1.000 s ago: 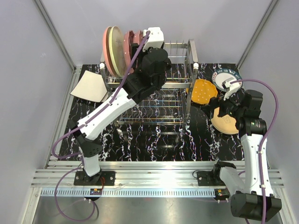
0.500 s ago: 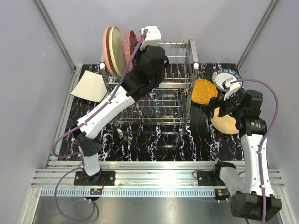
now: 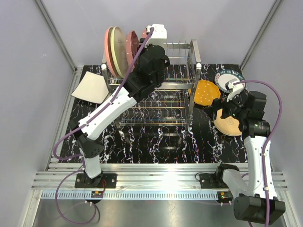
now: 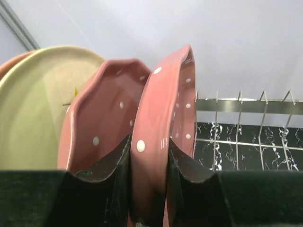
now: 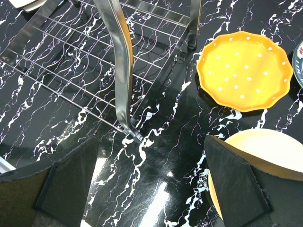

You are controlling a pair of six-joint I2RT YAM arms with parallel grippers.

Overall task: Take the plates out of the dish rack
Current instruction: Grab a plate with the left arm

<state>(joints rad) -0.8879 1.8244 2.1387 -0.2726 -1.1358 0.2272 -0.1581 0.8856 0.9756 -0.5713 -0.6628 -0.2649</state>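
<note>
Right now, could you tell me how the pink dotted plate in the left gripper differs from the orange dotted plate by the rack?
The pink dotted plate stands on edge in the dish rack; the orange dotted plate lies flat on the table. The left gripper pinches the pink one; nothing holds the orange one. Both carry white dots.

Dusty-pink plate (image 4: 154,142) with white dots; second pink dotted plate (image 4: 102,123); pale cream plate (image 4: 33,109). Orange plate (image 5: 244,71) with white dots, tan plate (image 3: 229,127), silver wire rack (image 5: 118,61), black tabletop (image 5: 161,142) veined white.
</note>
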